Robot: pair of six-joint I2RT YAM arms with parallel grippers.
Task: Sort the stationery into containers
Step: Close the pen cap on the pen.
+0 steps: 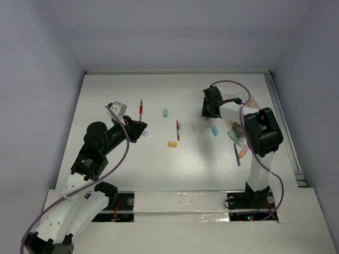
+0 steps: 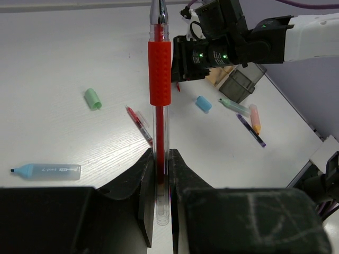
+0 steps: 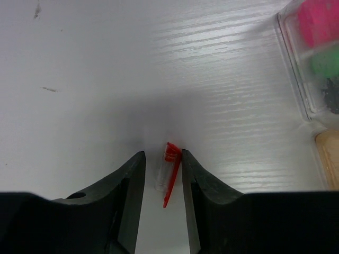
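Note:
My left gripper (image 2: 159, 153) (image 1: 139, 128) is shut on the clear rear end of a red pen (image 2: 159, 69) (image 1: 141, 109), which points away from it toward the far side of the table. My right gripper (image 3: 161, 154) (image 1: 208, 112) points down at the table with its jaws open around a small clear pen cap with a red clip (image 3: 168, 172). The cap touches the right finger, and a gap remains at the left finger. A clear compartment box (image 3: 296, 69) (image 2: 241, 84) holding pink and green pieces stands just right of that gripper.
Lying loose on the table are a green piece (image 1: 165, 112), a second red pen (image 1: 178, 130), an orange highlighter cap and a blue piece (image 1: 214, 130). A blue highlighter (image 2: 47, 171) lies near my left gripper. A green highlighter (image 2: 235, 107), an orange highlighter (image 2: 255, 118) and a purple pen (image 2: 251, 130) lie by the box.

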